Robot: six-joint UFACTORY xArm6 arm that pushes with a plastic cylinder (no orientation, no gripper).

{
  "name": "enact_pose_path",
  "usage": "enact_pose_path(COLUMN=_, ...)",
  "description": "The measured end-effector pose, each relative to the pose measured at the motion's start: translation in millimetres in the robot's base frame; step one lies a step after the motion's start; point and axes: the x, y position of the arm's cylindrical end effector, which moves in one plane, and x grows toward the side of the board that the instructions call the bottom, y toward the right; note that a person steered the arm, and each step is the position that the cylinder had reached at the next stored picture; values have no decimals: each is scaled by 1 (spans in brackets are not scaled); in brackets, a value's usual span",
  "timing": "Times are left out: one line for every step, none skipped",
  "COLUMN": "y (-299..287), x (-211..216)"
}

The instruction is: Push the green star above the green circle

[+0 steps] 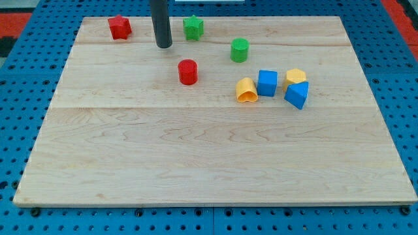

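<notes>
The green star (pixel 192 27) lies near the board's top edge, up and to the left of the green circle (pixel 240 49). My tip (pixel 164 46) rests on the board to the left of the green star and slightly lower, a short gap away from it. The rod rises straight out of the view's top. The tip is well left of the green circle and touches no block.
A red star-like block (pixel 119 27) sits at the top left. A red cylinder (pixel 188 72) lies below and right of the tip. A yellow-orange block (pixel 246 90), a blue cube (pixel 267 83), a yellow block (pixel 295 77) and a blue wedge (pixel 297 95) cluster right of centre on the wooden board (pixel 209 156).
</notes>
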Motion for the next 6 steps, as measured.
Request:
enact_pose_path(y=0, x=-2)
enact_pose_path(y=0, x=-4)
enact_pose_path(y=1, x=-17)
enact_pose_path(y=30, x=-49)
enact_pose_path(y=53, x=-54)
enact_pose_path(y=123, x=-54)
